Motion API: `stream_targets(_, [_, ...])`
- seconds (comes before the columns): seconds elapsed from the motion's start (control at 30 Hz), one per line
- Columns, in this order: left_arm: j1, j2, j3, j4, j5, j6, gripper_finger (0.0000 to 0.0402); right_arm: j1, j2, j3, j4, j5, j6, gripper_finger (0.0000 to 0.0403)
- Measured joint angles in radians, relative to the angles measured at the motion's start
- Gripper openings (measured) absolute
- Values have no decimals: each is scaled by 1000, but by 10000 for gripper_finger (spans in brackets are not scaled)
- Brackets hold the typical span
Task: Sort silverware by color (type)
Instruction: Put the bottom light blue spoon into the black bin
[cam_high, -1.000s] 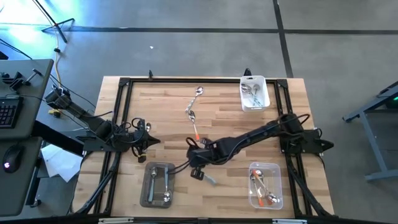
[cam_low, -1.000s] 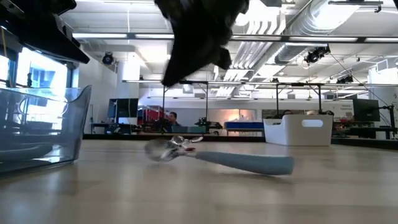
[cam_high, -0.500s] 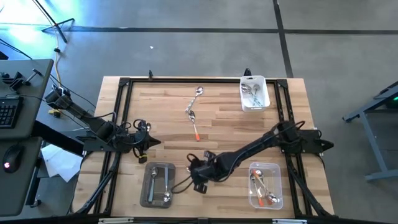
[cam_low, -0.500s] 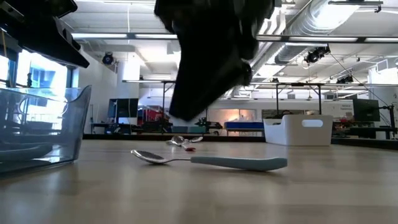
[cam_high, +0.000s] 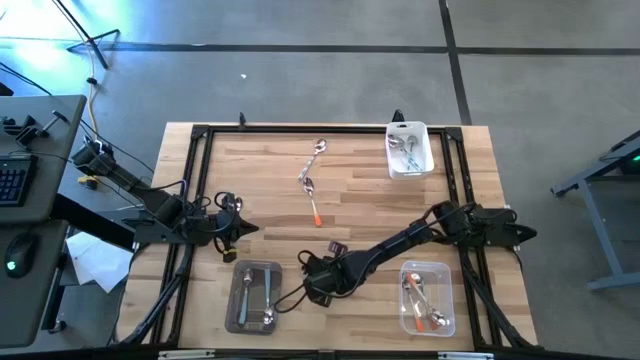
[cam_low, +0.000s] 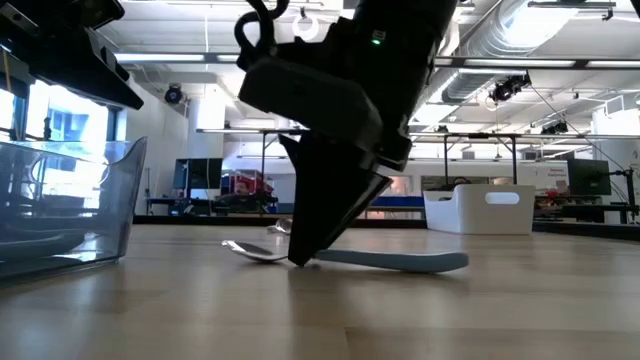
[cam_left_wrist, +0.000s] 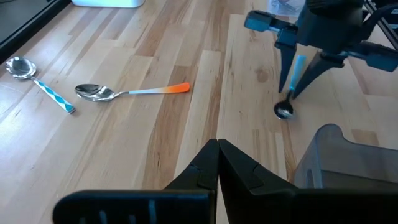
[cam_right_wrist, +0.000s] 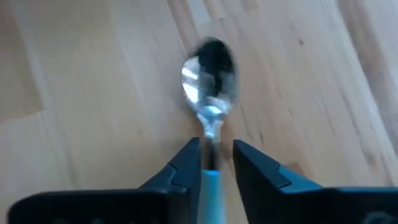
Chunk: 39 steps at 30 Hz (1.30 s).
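A light-blue-handled spoon (cam_low: 400, 261) lies flat on the wood table near its front edge, bowl (cam_right_wrist: 208, 81) toward the left arm. My right gripper (cam_high: 318, 282) stands on it from above, fingers closing in on its handle. My left gripper (cam_high: 238, 226) is shut and empty at the table's left side. An orange-handled spoon (cam_high: 312, 200) and a blue-striped spoon (cam_high: 318, 150) lie loose toward the far middle. My right gripper straddles the spoon's light-blue handle just behind the bowl (cam_right_wrist: 209, 171), one finger (cam_right_wrist: 186, 165) on each side. The fingers point down, slanting from the table's right. The handle runs back between them. The spoon lies flat on the table (cam_low: 300, 258).
A grey see-through tub (cam_high: 253, 296) with light-blue-handled spoons stands at the near left, close to my right gripper. A clear tub (cam_high: 426, 297) with orange spoons is at the near right. A white tub (cam_high: 410, 150) with spoons is at the far right. Black rails run along the table's edges.
My right gripper has moved toward the table's near edge and come down over the light-blue spoon until its fingertips reach the table. The spoon has turned a little on the table since the earliest frame.
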Motion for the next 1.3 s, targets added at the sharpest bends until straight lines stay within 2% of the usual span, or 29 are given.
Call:
stream_targets(0.27, [0,0,0,-7,3,2,1,-22,36,6,13,-137,-31,22])
stream_targets(0.47, [0,-21,0,-14,3,18,1,-18,33,73,-47,-107,-114,6])
stream_targets(0.57, [0,-51,0,-44,3,18,0,-7,36,157,-103,-67,-174,4])
stream_targets(0.8, [0,-128,1,-107,2,18,0,13,28,333,-83,-20,-328,3])
stream_targets(0.93, [0,-156,1,-130,1,18,1,14,30,390,48,-33,-484,3])
stream_targets(1.1, [0,-171,1,-149,-2,19,1,-2,48,393,284,-188,-779,3])
stream_targets(1.2, [0,-171,1,-151,-4,26,0,-14,68,392,367,-275,-989,3])
stream_targets(1.3, [0,-171,1,-152,-4,27,0,-34,93,392,460,-353,-1109,2])
